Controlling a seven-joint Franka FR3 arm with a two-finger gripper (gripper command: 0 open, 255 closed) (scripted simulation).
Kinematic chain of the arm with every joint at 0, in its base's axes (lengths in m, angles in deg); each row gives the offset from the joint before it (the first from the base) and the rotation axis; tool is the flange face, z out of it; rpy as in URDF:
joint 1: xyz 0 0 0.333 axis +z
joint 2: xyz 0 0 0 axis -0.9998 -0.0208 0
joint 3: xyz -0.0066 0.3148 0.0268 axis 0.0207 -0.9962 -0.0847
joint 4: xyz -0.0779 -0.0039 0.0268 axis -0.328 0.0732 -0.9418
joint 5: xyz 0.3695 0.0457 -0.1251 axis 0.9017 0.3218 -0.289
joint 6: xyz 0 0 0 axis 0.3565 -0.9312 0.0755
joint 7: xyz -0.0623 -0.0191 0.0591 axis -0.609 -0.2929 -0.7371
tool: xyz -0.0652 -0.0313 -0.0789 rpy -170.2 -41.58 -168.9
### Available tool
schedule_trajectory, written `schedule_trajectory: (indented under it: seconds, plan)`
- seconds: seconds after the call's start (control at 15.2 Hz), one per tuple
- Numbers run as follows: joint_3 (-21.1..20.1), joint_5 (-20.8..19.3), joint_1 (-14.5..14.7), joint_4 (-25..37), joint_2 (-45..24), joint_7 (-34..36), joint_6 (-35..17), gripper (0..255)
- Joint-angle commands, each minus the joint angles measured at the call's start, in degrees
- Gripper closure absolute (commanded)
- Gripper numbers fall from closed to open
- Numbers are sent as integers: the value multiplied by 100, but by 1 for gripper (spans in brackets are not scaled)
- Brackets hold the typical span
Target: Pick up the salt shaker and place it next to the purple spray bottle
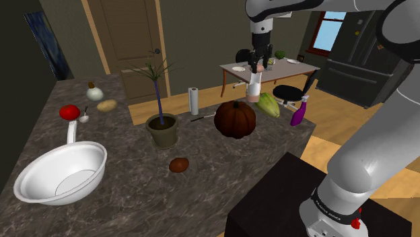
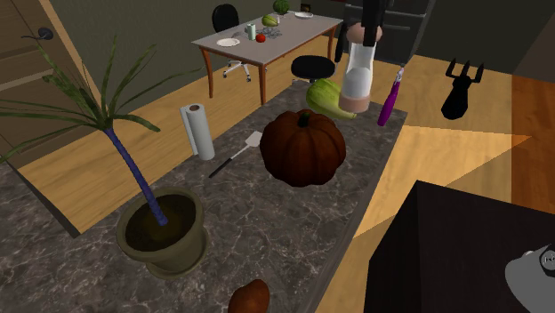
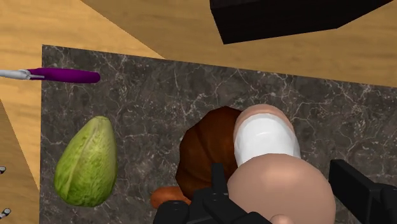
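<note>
My gripper (image 1: 259, 62) is shut on the salt shaker (image 1: 254, 86), a tall pinkish shaker with a white middle band. It hangs upright in the air above the dark marble counter (image 1: 128, 195). In the second exterior view the shaker (image 2: 357, 80) hovers over the green cabbage (image 2: 325, 96), between the pumpkin (image 2: 302, 147) and the purple spray bottle (image 2: 389, 100). The wrist view looks down the shaker (image 3: 267, 159) clasped between my fingers (image 3: 359, 191), with the pumpkin (image 3: 203, 153) below it. The purple spray bottle (image 3: 63, 75) lies at the counter's corner past the cabbage (image 3: 87, 162).
A paper towel roll (image 2: 199, 131) and a spatula (image 2: 236, 153) sit beside the pumpkin. A potted plant (image 1: 162, 130), a brown lump (image 1: 179, 165) and a white bowl (image 1: 60, 173) stand further along the counter. My black stand (image 1: 283, 202) adjoins the counter edge.
</note>
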Motion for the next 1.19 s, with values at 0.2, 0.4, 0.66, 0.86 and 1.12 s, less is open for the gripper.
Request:
schedule_trajectory:
  seconds: [0.2,0.4,0.66,0.86,1.12]
  plan:
    - [367,-80,-304,-168,115,-652,-159,255]
    - [599,-119,-491,-158,97,-1058,-234,255]
    - [910,-145,-742,-52,-9,-1609,-327,255]
    - [1145,-135,-929,98,-152,-2030,-389,255]
    - [1447,-70,-1193,397,-430,-2605,-454,255]
